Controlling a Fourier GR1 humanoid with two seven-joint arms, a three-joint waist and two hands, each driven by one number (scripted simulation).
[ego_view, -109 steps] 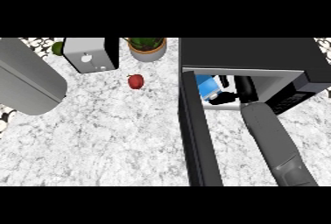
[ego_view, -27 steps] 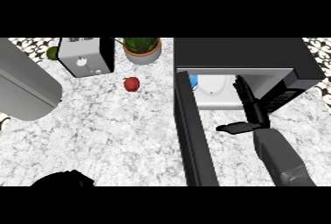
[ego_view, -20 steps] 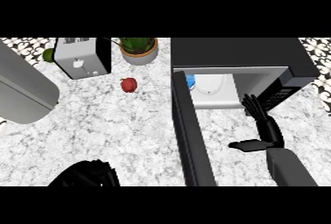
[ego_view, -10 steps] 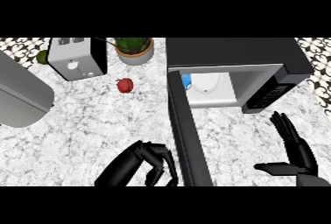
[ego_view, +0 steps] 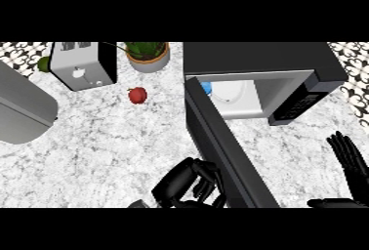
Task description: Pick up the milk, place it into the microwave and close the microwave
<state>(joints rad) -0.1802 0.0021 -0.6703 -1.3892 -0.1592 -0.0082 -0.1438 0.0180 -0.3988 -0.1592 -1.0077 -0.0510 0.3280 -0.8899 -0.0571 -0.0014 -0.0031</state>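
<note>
The black microwave (ego_view: 259, 61) stands at the upper right with its cavity open. Inside the cavity sits the milk (ego_view: 229, 93), blue and partly visible at its left. The open door (ego_view: 223, 151) runs from the cavity's left edge down toward the bottom of the view. My left hand (ego_view: 189, 184) is at the bottom centre, fingers curled, right against the door's outer face and holding nothing. Open and upright with straight fingers, my right hand (ego_view: 349, 163) shows at the lower right corner, away from the microwave.
A silver toaster (ego_view: 83, 66) stands at the upper left with a potted plant (ego_view: 148, 53) to its right. A red apple (ego_view: 137, 94) lies on the marble counter (ego_view: 108, 141). A large grey rounded object (ego_view: 22, 110) occupies the left edge.
My right hand has drawn back out of the microwave, leaving the milk inside, and moved to the lower right. My left hand has come up from the bottom edge to the door.
</note>
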